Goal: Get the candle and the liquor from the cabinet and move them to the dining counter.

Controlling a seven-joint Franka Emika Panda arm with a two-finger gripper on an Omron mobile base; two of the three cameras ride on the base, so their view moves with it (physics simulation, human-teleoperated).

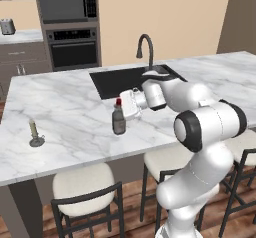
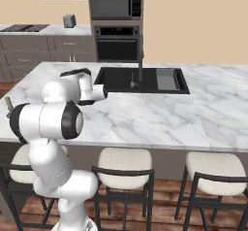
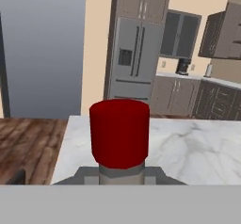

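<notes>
The liquor [image 1: 118, 119], a small grey-brown bottle with a red cap, stands upright on the dining counter [image 1: 70, 102] near its front edge, left of the black sink [image 1: 125, 79]. My gripper [image 1: 123, 110] is shut on the bottle's upper part from the right. In the hand view the red cap of the liquor [image 3: 119, 133] rises right in front of the camera. The candle [image 1: 35, 132], cream-yellow in a small grey holder, stands on the same counter near its left front corner, well left of the bottle. The candle [image 2: 8, 104] peeks out behind my arm.
A dark gooseneck tap [image 1: 145, 44] rises behind the sink. Cream-cushioned stools [image 1: 82, 187] line the counter's near side. Behind the counter are a built-in oven and microwave [image 1: 70, 27]. A dark wall cabinet [image 3: 226, 30] hangs far off in the hand view.
</notes>
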